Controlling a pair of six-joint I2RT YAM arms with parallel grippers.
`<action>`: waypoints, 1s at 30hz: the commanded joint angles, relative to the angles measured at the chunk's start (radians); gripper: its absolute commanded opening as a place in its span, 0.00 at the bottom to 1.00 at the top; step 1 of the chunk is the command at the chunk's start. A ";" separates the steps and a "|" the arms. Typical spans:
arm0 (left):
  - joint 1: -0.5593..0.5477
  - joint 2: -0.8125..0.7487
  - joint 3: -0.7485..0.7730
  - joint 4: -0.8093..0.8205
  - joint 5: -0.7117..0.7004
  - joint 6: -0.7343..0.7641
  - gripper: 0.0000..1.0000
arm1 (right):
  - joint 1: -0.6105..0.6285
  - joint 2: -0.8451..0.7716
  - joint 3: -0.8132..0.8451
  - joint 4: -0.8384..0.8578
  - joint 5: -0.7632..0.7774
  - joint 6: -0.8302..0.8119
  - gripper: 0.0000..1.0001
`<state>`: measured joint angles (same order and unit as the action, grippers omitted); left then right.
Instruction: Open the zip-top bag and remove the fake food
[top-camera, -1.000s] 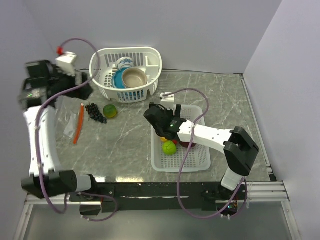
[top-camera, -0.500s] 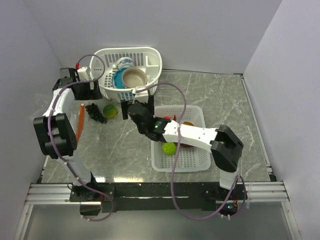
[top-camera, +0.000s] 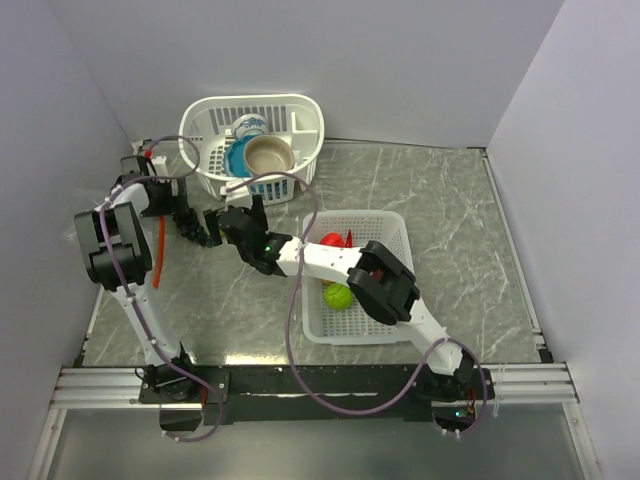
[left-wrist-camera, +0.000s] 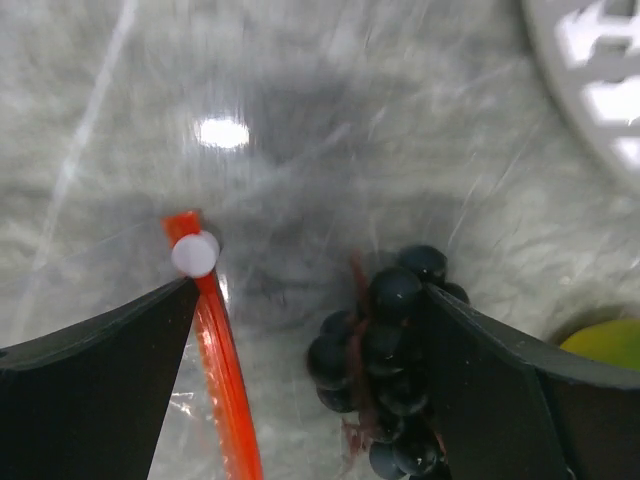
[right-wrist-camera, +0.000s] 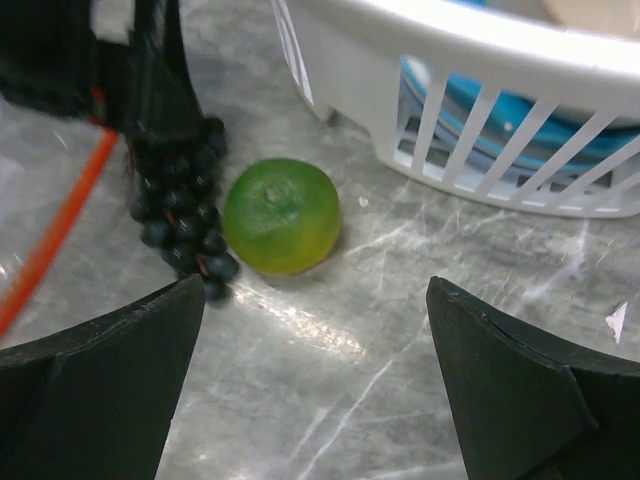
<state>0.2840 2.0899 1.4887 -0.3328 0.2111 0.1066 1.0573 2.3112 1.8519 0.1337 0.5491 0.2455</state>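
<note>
Collision risk: left gripper (left-wrist-camera: 310, 290) and right gripper (right-wrist-camera: 315, 285), both spread wide and empty, stand close together at far left. Dark purple plastic grapes (left-wrist-camera: 385, 370) lie just beside the orange-red strip of the clear zip-top bag (left-wrist-camera: 228, 400). A green plastic lime (right-wrist-camera: 282, 215) sits to their right. Jaws could clash or scatter the fruit.

From overhead, the right pincer (top-camera: 238, 212) is covering the lime (right-wrist-camera: 282, 215) completely. Its arm is lying across the rectangular basket (top-camera: 395, 300), hiding part of the fake food (top-camera: 338, 296) inside. The left elbow is masking most of the zip-top bag (top-camera: 158, 245).

The left wrist view is coming out blurred. The grapes (left-wrist-camera: 390, 340) and the orange strip (left-wrist-camera: 224, 370) are running off its bottom edge, and only a sliver of lime is peeking out.

In the right wrist view, a dark finger of the left pincer (left-wrist-camera: 310, 292) is hiding the grapes' top. The strip is leaving at the left edge, and the blue bowl (right-wrist-camera: 480, 100) is sitting half hidden behind the round basket (right-wrist-camera: 470, 45).
</note>
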 joint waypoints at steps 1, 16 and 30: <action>-0.046 0.027 0.047 -0.008 -0.015 0.013 0.97 | -0.034 0.013 0.050 0.030 -0.032 0.021 1.00; -0.172 -0.025 -0.016 -0.098 0.126 0.051 0.99 | -0.076 0.045 0.060 0.024 -0.092 0.077 1.00; -0.218 -0.030 0.015 -0.291 0.352 0.131 0.52 | -0.076 0.100 0.184 -0.123 -0.098 0.130 1.00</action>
<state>0.1619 2.0766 1.4929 -0.4908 0.3855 0.1226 0.9829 2.3947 1.9911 0.0360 0.4469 0.3496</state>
